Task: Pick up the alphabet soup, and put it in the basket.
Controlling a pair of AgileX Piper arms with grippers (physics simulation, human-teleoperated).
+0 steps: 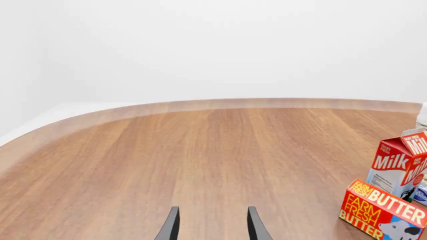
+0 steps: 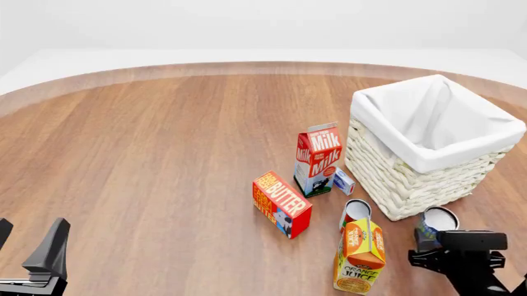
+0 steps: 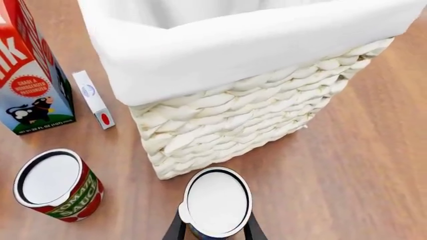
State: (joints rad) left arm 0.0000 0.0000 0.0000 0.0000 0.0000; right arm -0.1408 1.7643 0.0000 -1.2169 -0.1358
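The right gripper [image 3: 215,231] has its 2 fingers around the alphabet soup [image 3: 217,201], apparently gripping it; the basket [image 3: 267,120] stands just ahead. Lifting and dropping remain. The left gripper [image 1: 212,225] is spread, idle.

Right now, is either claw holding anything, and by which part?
The right claw straddles the alphabet soup at its sides, below the top rim; whether it grips yet cannot be told. The left claw is open, holding nothing.
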